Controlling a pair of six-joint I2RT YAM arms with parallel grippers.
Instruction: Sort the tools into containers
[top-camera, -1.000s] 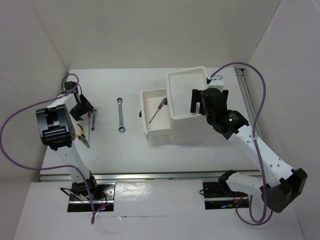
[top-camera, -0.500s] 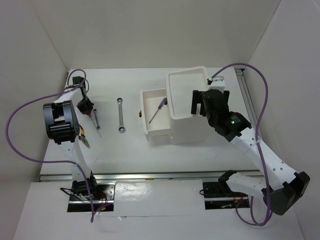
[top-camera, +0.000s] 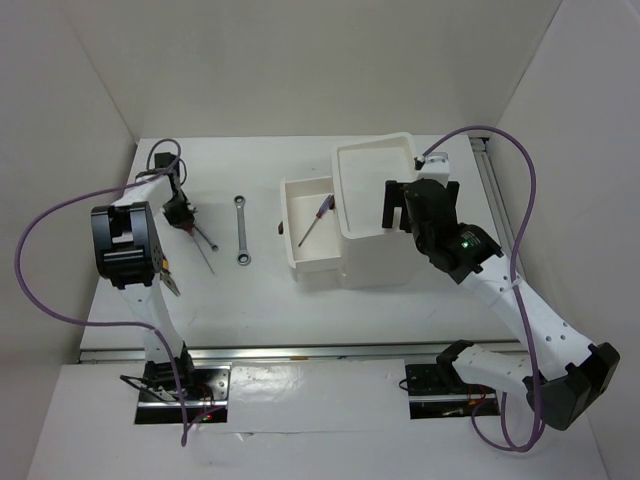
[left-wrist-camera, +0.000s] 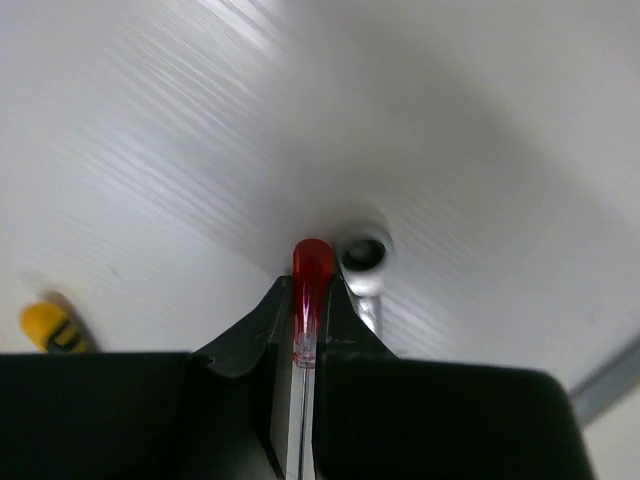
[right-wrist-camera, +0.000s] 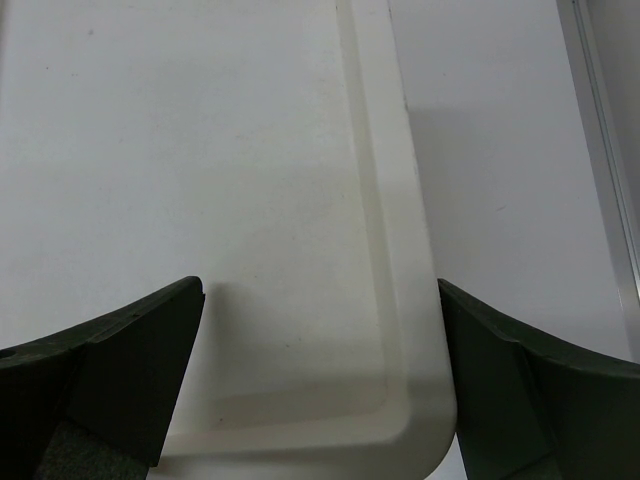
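Observation:
My left gripper (top-camera: 183, 214) is shut on the red handle of a screwdriver (left-wrist-camera: 311, 262); its thin shaft (top-camera: 204, 251) slants toward the near right over the table. A silver wrench (top-camera: 241, 230) lies just right of it, and one end of the wrench (left-wrist-camera: 365, 254) shows beside the jaws. Yellow pliers (top-camera: 166, 277) lie partly under the left arm. The white box unit (top-camera: 385, 260) has one drawer (top-camera: 292, 225) pulled out left, with a thin screwdriver (top-camera: 312, 225) inside. My right gripper (top-camera: 415, 205) hangs open above the top tray (right-wrist-camera: 400, 300), holding nothing.
White walls close in the table at the back and both sides. A metal rail (top-camera: 300, 350) runs along the near edge. The drawer's small dark handle (top-camera: 279, 229) sticks out toward the wrench. A yellow pliers handle (left-wrist-camera: 55, 326) shows at the left of the left wrist view.
The left gripper has closed on the red-handled screwdriver and shifted a little right; the shaft has swung to point near-right. The right arm has hardly moved.

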